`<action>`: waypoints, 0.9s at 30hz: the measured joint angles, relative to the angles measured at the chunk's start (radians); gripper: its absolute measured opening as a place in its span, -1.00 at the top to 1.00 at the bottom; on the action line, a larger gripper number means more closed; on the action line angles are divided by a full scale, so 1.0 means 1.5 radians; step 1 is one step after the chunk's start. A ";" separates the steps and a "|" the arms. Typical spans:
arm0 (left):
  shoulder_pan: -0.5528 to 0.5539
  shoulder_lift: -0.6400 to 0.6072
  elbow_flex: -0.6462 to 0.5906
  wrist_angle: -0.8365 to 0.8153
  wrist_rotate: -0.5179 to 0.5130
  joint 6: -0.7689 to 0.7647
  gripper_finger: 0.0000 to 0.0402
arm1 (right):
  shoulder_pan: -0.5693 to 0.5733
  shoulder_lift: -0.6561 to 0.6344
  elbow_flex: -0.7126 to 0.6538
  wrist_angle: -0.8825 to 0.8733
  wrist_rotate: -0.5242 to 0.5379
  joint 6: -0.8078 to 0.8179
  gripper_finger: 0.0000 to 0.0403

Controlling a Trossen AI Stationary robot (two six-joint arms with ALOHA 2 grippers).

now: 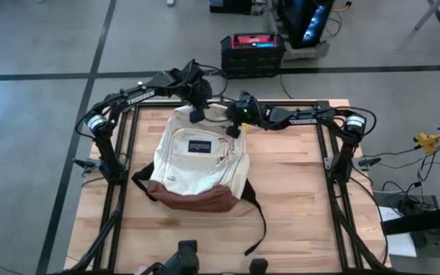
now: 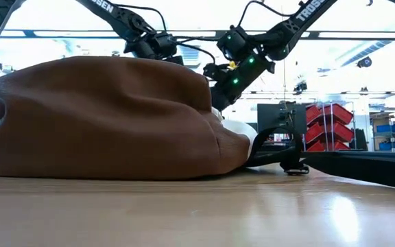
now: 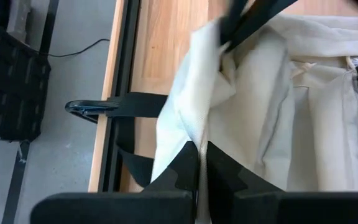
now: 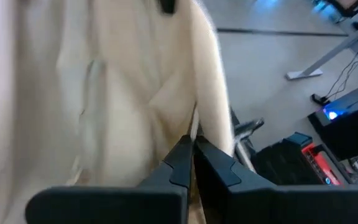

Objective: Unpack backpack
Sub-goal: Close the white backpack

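A large cream-white backpack (image 1: 199, 164) lies flat on a wooden table (image 1: 296, 198), front pocket facing up, its reddish-brown base toward the table's near edge and its top opening toward the far edge, where 2 dark robot arms reach in. The left gripper (image 3: 202, 163) is at the backpack's top rim on its left side, jaws pinched fully together on a fold of the cream fabric. The right gripper (image 4: 191, 155) is at the same rim just to the right of it, jaws also closed tight on an edge of the cream fabric, close beside the left one. Black straps (image 1: 257, 218) trail from the backpack across the table toward the near edge. Nothing from inside the backpack is visible on the table. This looks like the opening step: both grippers have taken hold of the rim, seemingly to work the mouth open. The next move likely calls for drawing the 2 held edges apart, or lifting them, so the inside becomes reachable; whether the zipper is already undone cannot be told.
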State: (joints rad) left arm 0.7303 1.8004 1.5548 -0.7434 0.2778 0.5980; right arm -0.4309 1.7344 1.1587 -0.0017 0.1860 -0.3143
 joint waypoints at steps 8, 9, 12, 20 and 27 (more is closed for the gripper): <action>0.008 -0.002 0.000 -0.001 0.004 0.002 1.00 | 0.015 -0.074 0.000 -0.132 -0.002 -0.001 1.00; 0.008 -0.002 0.000 -0.001 0.004 0.004 1.00 | 0.016 -0.082 0.000 -0.152 -0.001 0.000 1.00; 0.015 -0.007 0.000 -0.012 -0.001 0.004 1.00 | 0.017 -0.104 -0.001 -0.242 0.001 0.005 1.00; 0.018 -0.048 0.000 0.001 0.026 -0.004 1.00 | 0.033 -0.138 -0.055 -0.119 -0.007 0.014 0.99; 0.006 -0.083 0.000 0.000 0.036 -0.029 1.00 | 0.056 -0.125 -0.057 0.044 -0.048 -0.039 0.74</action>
State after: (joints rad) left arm 0.7398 1.6753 1.5547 -0.7441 0.3317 0.5551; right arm -0.3474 1.5471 1.0732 0.0636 0.1139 -0.3734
